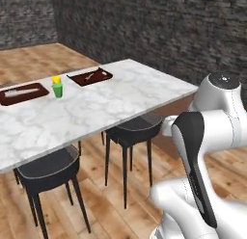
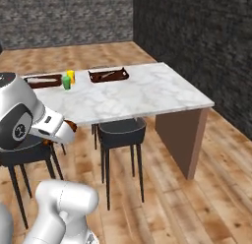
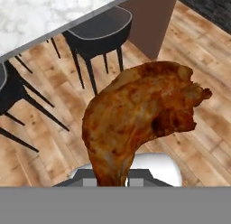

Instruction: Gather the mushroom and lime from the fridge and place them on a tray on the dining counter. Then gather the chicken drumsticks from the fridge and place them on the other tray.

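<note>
**Robot hand carrying a chicken drumstick beside the dining counter**

In the hand view, a browned chicken drumstick (image 3: 140, 123) sits right in front of the camera. Its narrow end runs down to the gripper (image 3: 110, 180), whose jaws are closed tight on it, and its broad, meaty end fans out up and to the right. In the right base view a small brown sliver of the drumstick (image 2: 70, 125) peeks out past the white wrist, below the counter edge.

Beyond the held drumstick lies a wooden plank floor (image 3: 189, 51). Just past it stand two black stools (image 1: 132, 129) with thin legs, tucked partly under the counter.

Above the stools stretches the white marble dining counter (image 1: 120, 96), resting on a brown end panel (image 2: 179, 137).

On the far side of the counter from the gripper sit two dark brown trays. The nearer tray (image 1: 90, 76) holds a small pale item that is too small to identify. The other tray (image 1: 21, 94) lies further along and also holds something pale. Between the trays stand a small green cup (image 1: 58, 90) and, touching it from behind, a yellow one (image 1: 56, 80).

A dark stone wall (image 1: 169, 31) closes the room behind.
</note>
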Tool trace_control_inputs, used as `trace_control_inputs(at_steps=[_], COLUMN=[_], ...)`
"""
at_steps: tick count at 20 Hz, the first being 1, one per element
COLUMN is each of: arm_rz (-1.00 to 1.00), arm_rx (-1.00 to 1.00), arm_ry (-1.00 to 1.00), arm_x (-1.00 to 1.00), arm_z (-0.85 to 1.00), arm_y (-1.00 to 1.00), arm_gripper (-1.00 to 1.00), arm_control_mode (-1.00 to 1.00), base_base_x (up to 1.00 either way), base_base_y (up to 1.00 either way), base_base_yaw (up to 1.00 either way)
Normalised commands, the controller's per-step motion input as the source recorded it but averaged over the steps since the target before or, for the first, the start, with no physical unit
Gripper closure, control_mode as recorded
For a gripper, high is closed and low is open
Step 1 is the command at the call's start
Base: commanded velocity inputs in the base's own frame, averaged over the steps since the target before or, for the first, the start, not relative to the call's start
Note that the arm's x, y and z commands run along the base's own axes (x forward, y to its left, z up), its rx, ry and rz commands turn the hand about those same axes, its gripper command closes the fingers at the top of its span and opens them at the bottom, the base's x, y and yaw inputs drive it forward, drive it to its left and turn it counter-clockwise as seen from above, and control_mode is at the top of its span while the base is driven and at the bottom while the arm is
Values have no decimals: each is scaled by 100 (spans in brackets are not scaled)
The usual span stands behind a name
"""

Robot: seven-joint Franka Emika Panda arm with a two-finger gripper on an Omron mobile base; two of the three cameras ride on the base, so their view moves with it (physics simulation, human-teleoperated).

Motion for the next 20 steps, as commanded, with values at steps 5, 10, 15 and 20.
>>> trace_control_inputs(at_steps=[5,10,15,20], arm_rz=[0,0,0,0], arm_rx=[0,0,0,0], arm_ry=[0,0,0,0], arm_x=[0,0,0,0], arm_z=[0,0,0,0], arm_y=[0,0,0,0], arm_gripper=[100,100,100,100], arm_control_mode=[100,100,100,100], base_base_x=[24,28,44,43], base_base_y=[-100,-100,-100,-100], base_base_yaw=[0,0,0,0])
